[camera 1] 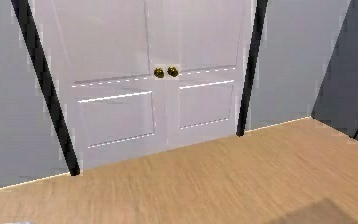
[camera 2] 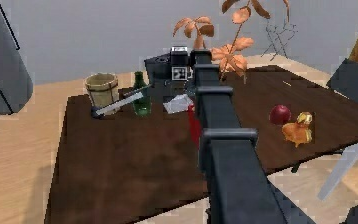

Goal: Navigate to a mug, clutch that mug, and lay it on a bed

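Observation:
In the arm side view a tan, cup-shaped vessel (camera 2: pixel 102 88) that may be the mug stands near the far left corner of a dark brown table (camera 2: pixel 117 165). My arm (camera 2: pixel 215 120) reaches out over the table's middle. Its gripper (camera 2: pixel 153 70) ends beyond a green bottle (camera 2: pixel 140 97), right of the tan vessel. Things stand on the table at and behind the gripper's far end, so I cannot tell whether it holds anything.
A pale utensil (camera 2: pixel 117 104), a grey object (camera 2: pixel 175 104), a red apple (camera 2: pixel 280 114), an orange-yellow thing (camera 2: pixel 299 131) and an orange-leaved plant (camera 2: pixel 227 45) share the table. A dark chair (camera 2: pixel 353 80) stands at its right. Ahead are white double doors (camera 1: pixel 152 85) with brass knobs (camera 1: pixel 165 72) and wooden floor (camera 1: pixel 237 180).

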